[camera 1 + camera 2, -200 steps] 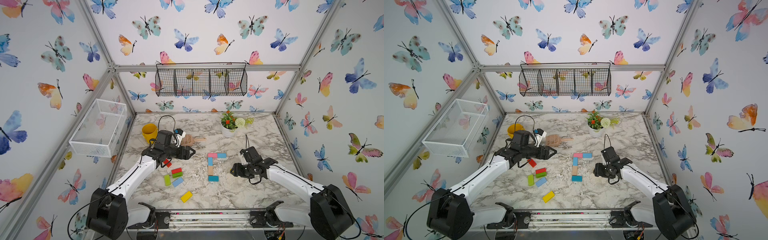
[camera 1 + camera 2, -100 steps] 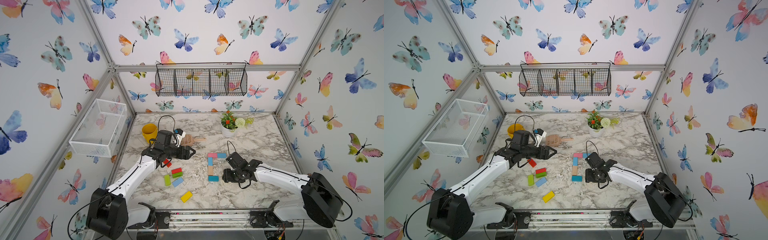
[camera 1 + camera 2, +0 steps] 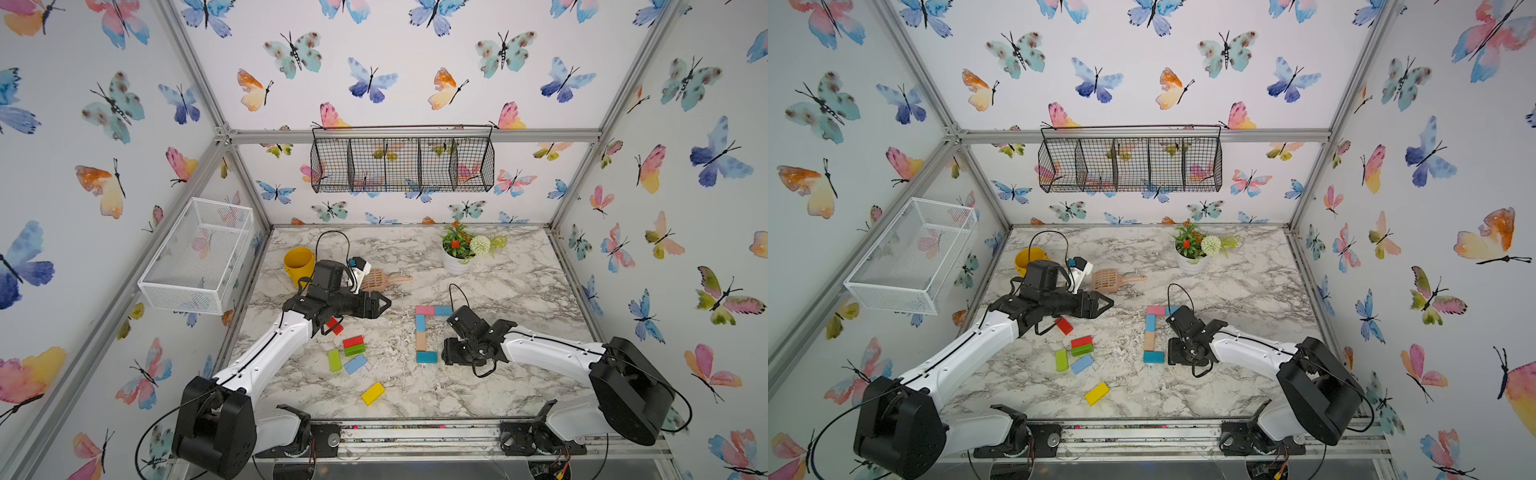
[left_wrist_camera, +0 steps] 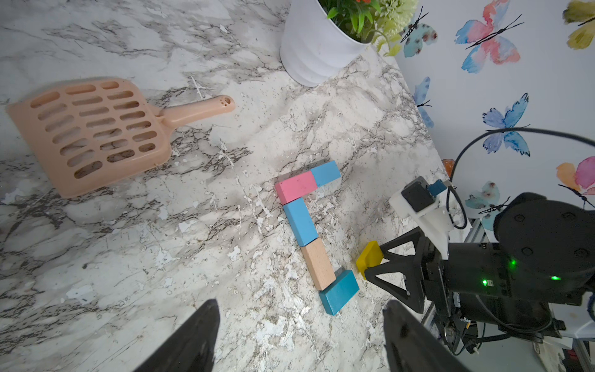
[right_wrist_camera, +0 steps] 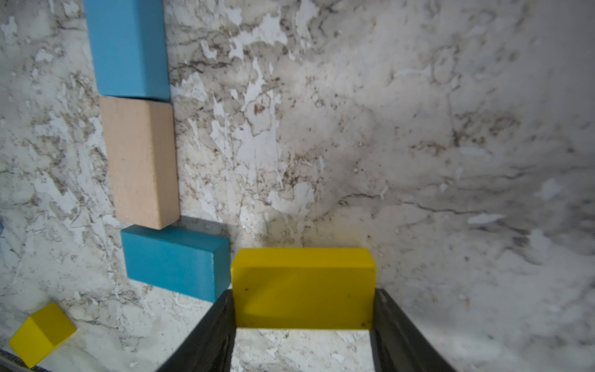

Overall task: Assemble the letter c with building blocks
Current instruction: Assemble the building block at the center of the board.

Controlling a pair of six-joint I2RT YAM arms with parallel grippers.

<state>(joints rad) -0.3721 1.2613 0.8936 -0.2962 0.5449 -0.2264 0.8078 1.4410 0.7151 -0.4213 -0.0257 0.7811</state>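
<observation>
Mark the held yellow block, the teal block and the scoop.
held yellow block (image 5: 302, 290), right wrist view, broad face.
teal block (image 5: 170, 259), right wrist view, top face.
scoop (image 4: 90, 128), left wrist view, slotted pan.

Top views: stereo pair set high over the front edge of the marble table (image 3: 519, 282), facing down and toward the back wall (image 3: 536, 208). Both top views take in the whole table and the black wire basket (image 3: 401, 166), with near-identical framing and a slight sideways offset. Left wrist: looks out past the left gripper (image 4: 297, 309), obliquely down across the table toward the right-hand wall (image 4: 483, 128), at middle distance. It frames the scoop (image 4: 90, 128), plant pot (image 4: 315, 54) and right gripper (image 4: 373, 262). Right wrist: very close, near straight down, with the yellow block (image 5: 302, 286) between its fingers at the lower centre of the frame. Shared by all four views: tan block (image 5: 141, 161), teal block (image 5: 174, 261).
</observation>
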